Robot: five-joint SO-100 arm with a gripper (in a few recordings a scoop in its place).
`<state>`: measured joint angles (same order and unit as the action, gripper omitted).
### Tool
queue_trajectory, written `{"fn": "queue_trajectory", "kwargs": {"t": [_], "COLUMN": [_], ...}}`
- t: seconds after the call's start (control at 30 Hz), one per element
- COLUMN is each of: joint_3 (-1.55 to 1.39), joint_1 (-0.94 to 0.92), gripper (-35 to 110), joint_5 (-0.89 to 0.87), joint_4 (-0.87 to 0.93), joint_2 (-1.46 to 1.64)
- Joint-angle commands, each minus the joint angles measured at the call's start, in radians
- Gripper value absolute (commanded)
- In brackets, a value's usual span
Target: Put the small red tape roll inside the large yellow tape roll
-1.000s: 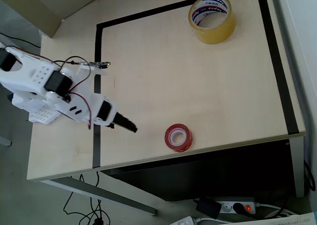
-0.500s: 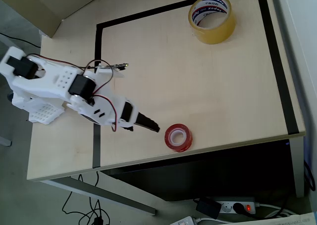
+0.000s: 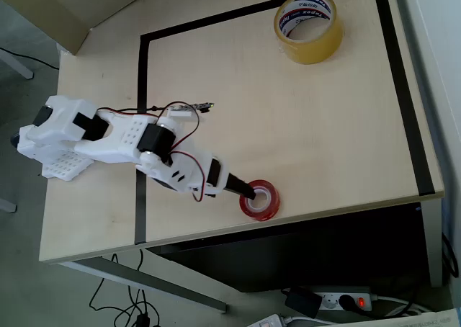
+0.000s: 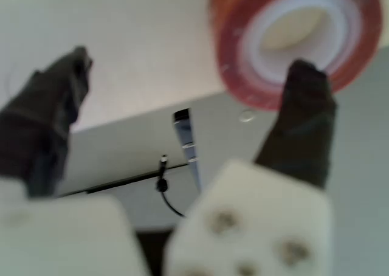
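The small red tape roll (image 3: 262, 200) lies flat on the light wooden table (image 3: 288, 125), close to its front edge. In the overhead view my gripper (image 3: 248, 191) reaches in from the left, its dark tip at the roll's left rim. In the wrist view the gripper (image 4: 193, 62) is open, the jaws wide apart. One dark finger (image 4: 304, 115) overlaps the near rim of the red roll (image 4: 243, 75); the other finger (image 4: 51, 115) stands well off to the left. Nothing is held. The large yellow tape roll (image 3: 308, 27) sits far away at the table's back right.
Black tape lines (image 3: 141, 111) frame the work area. The table's front edge (image 3: 302, 217) runs just below the red roll, with floor, cables and a power strip (image 3: 338, 300) beyond it. The white arm (image 3: 115, 143) lies across the left side.
The arm has stretched out to the right. Its gripper tip moved a short way from just left of the red roll and now meets the roll, which has stayed put.
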<state>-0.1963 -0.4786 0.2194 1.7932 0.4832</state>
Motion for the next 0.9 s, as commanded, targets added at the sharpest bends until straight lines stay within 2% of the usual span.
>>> {"fn": "queue_trajectory", "kwargs": {"t": [0.0,0.1,0.33,0.5,0.67,0.87], "joint_3": [0.097,0.097,0.092,0.092,0.084,0.006], "joint_1": [-0.006,-0.003,0.003,0.009,0.014,0.011], "gripper": [24,16,11,12,22,23], "joint_5": [0.002,0.002,0.003,0.008,0.008,0.009], "joint_4": [0.014,0.014,0.014,0.014,0.015,0.015], "joint_2": [0.044,0.029,-0.034,-0.06,-0.037,0.075]}}
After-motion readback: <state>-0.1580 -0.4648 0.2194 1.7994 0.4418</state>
